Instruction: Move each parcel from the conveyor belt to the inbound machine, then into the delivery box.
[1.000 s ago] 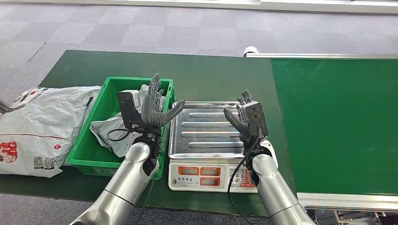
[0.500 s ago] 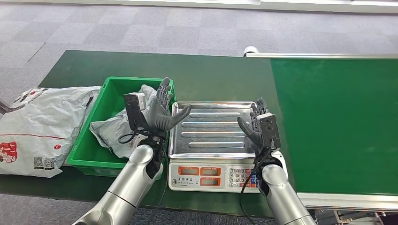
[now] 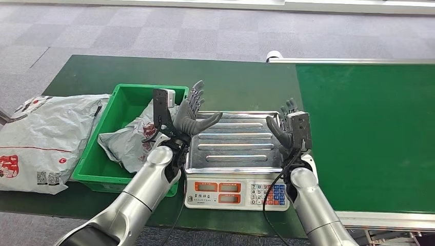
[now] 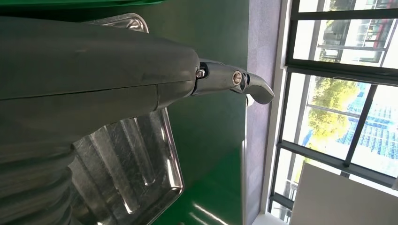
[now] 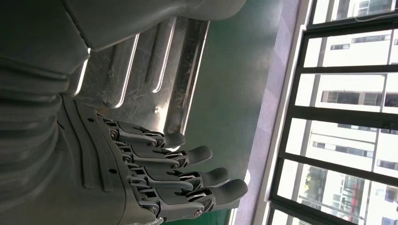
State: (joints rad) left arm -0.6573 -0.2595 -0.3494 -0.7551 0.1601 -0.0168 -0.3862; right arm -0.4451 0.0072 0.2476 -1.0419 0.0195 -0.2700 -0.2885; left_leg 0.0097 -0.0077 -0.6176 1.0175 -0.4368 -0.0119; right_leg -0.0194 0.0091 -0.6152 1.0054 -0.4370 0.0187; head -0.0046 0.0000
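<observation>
A crumpled grey parcel (image 3: 125,141) lies in the green delivery box (image 3: 105,128) on the left. The inbound machine, a scale with a bare steel tray (image 3: 233,146), stands between the box and the green conveyor belt (image 3: 367,133). My left hand (image 3: 192,115) is raised over the tray's left edge, fingers spread, holding nothing. My right hand (image 3: 287,128) is raised over the tray's right edge, fingers apart and empty. The wrist views show my left hand (image 4: 94,65), my right hand (image 5: 155,164) and the tray (image 4: 126,168) (image 5: 155,75) below them.
A large grey mail bag (image 3: 43,138) lies on the dark green table (image 3: 225,84) to the left of the box. The scale's display and keypad (image 3: 236,192) face me. Grey carpet floor (image 3: 169,31) lies beyond the table.
Both hands have shifted right. The left hand moved from over the box to over the tray's left edge; the right hand moved out to the tray's right edge.
</observation>
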